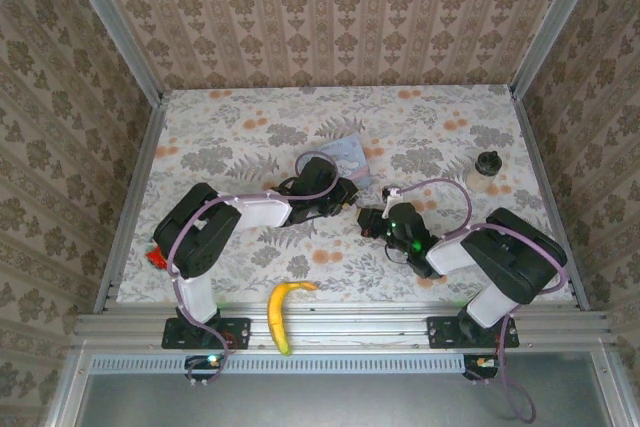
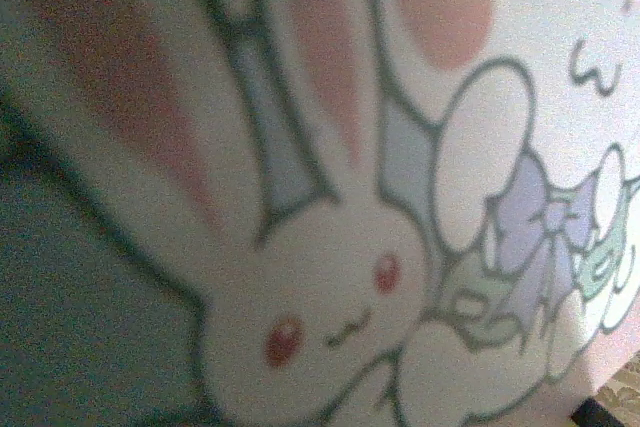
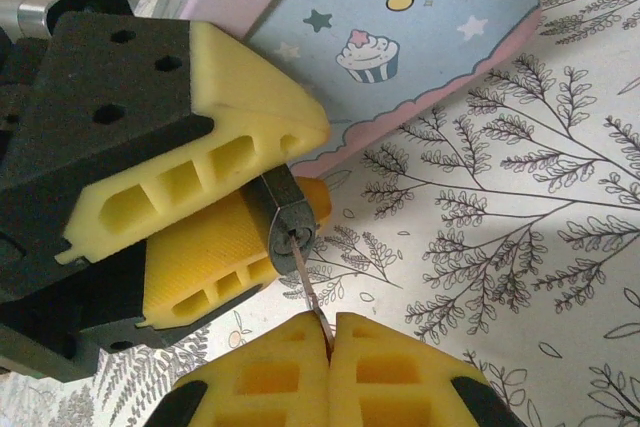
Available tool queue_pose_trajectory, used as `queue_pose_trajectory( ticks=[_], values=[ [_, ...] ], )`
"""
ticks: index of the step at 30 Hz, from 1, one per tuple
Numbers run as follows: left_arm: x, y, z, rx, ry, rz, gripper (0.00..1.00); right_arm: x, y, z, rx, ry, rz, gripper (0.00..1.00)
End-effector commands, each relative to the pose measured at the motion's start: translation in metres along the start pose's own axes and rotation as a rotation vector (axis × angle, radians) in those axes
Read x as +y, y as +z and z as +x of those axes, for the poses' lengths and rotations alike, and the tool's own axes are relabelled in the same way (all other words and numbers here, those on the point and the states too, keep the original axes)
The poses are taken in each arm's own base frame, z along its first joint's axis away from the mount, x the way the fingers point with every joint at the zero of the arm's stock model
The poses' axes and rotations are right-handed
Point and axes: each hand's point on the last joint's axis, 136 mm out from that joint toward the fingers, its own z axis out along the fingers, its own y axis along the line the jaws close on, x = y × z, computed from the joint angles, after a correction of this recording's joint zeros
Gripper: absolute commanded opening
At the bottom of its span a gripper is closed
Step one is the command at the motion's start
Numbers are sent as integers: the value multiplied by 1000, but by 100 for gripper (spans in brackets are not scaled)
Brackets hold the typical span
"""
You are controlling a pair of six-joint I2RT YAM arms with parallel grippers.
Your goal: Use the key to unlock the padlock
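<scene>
In the right wrist view, the padlock, a small dark squarish block, is clamped between the yellow fingers of my left gripper, its keyhole face turned toward the camera. The key, a thin metal sliver, runs from that keyhole down into my right gripper, whose yellow pads are shut on it. From above, the left gripper and right gripper meet tip to tip at the table's middle. The lock's shackle is hidden by the left fingers.
A pale blue cartoon tin lies just behind the grippers, close to the left fingers, and its bunny print sits right at the left wrist camera. A dark knobbed jar stands at right. A banana lies on the front rail.
</scene>
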Motion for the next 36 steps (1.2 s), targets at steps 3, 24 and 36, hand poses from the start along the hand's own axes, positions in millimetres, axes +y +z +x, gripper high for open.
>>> queue_pose_trajectory(
  ticks=[3, 24, 36],
  values=[
    [48, -1, 57, 234, -156, -176, 0, 31, 7, -22, -24, 30, -152, 0],
    [42, 2, 59, 254, -170, -162, 0, 25, 7, -31, -34, 22, -179, 0],
    [40, 2, 61, 267, -168, -159, 0, 32, 14, -44, 71, 66, -224, 0]
  ],
)
